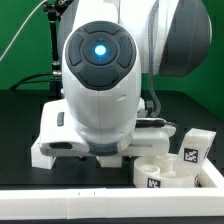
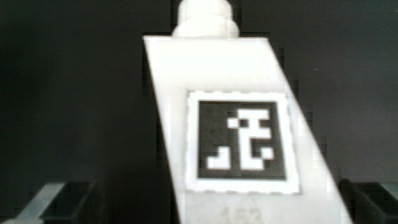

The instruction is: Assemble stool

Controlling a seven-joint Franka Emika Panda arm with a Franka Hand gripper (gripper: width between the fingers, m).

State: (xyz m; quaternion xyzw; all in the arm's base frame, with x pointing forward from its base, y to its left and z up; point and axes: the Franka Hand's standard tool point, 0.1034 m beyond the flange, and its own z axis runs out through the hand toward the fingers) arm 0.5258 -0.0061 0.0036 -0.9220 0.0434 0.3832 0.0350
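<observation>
In the wrist view a white blocky stool leg [image 2: 231,90] lies lengthwise on the black table, with a black-and-white tag [image 2: 240,140] on its upper face and a round peg [image 2: 206,18] at its far end. My gripper [image 2: 210,205] is open and straddles the leg's near end. One dark finger [image 2: 54,200] stands apart from the leg, the other [image 2: 370,200] is close beside it. In the exterior view the arm's body hides most of the fingers and of this leg. The round seat [image 1: 160,172] lies at the front right, with another leg [image 1: 193,148] upright beside it.
A long white border rail [image 1: 100,195] runs along the front of the table. The arm's large body [image 1: 100,70] fills the middle of the exterior view and blocks most of the table behind it. A green backdrop stands behind.
</observation>
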